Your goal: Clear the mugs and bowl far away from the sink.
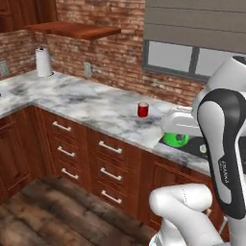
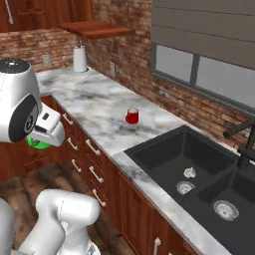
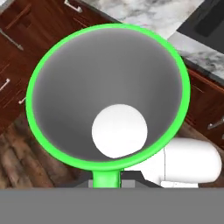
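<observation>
Jaws are pinched narrow on the green mug point(image 3: 107, 94), whose bright rim rings most of the hand view, with its grey inside and a pale round bottom just below the middle of the frame; the short green handle sticks down at the bottom centre, where the finger tips themselves are hidden. In the left base view the gripper point(image 1: 178, 126) sits at right of centre, and a green sliver of the mug point(image 1: 175, 140) peeks out just under the white hand, in front of the counter edge. In the right base view the same mug point(image 2: 38, 143) shows as a small green patch at the left edge, below the hand and in front of the dark wooden drawers point(image 2: 82, 149).

Standing upright on the marble counter point(image 2: 97, 107), the red mug point(image 2: 132, 116) is at the centre of the right base view, up and left of the sink point(image 2: 199, 174), near it but apart from it. The black two-basin sink fills the lower right, its faucet point(image 2: 244, 142) at the right edge. A paper towel roll point(image 1: 43, 62) stands at the upper left of the left base view, by the brick wall.
</observation>
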